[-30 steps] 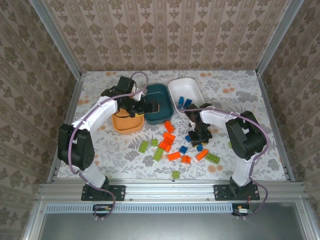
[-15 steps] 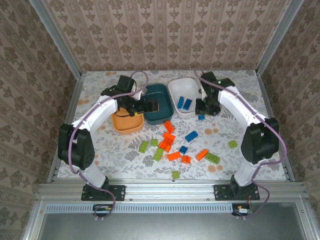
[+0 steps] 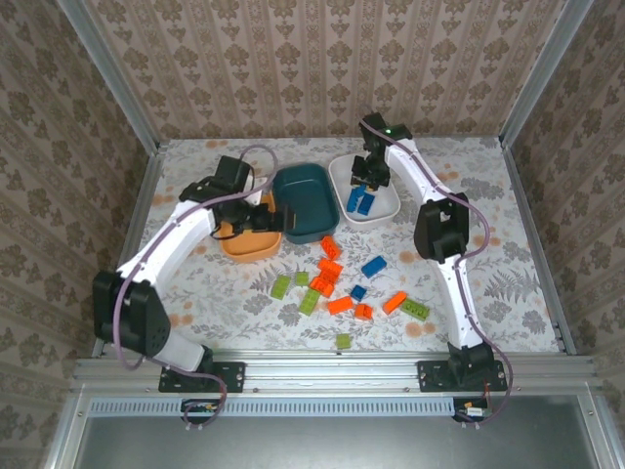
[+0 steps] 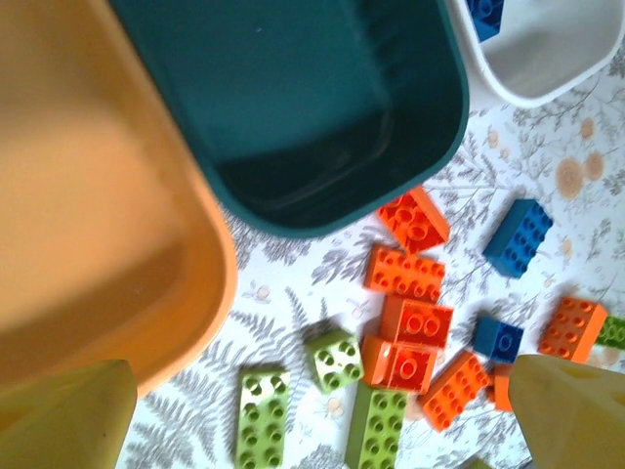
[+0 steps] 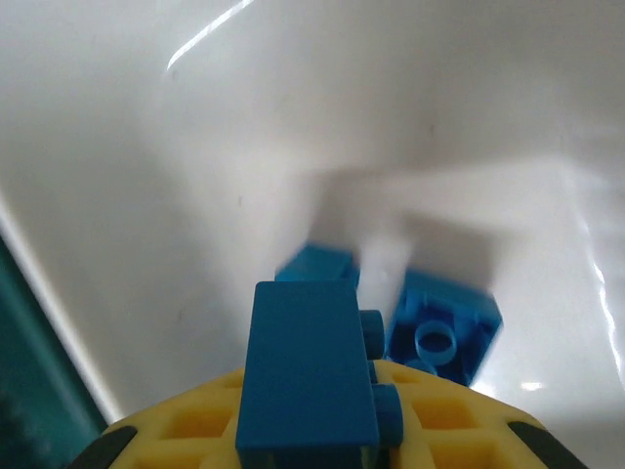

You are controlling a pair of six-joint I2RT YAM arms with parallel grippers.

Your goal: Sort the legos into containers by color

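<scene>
Right tool (image 5: 311,435) pinches blue lego (image 5: 305,376) over white dish (image 5: 195,176); its fingertips (image 5: 195,430) largely hidden behind it. Left tool (image 4: 322,420) spread, empty, pads (image 4: 68,415) cut off at frame edge; orange dish (image 4: 88,215) cropped.

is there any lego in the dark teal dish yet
No, in the left wrist view the dark teal dish has a bare floor with no brick lying on it.
</scene>
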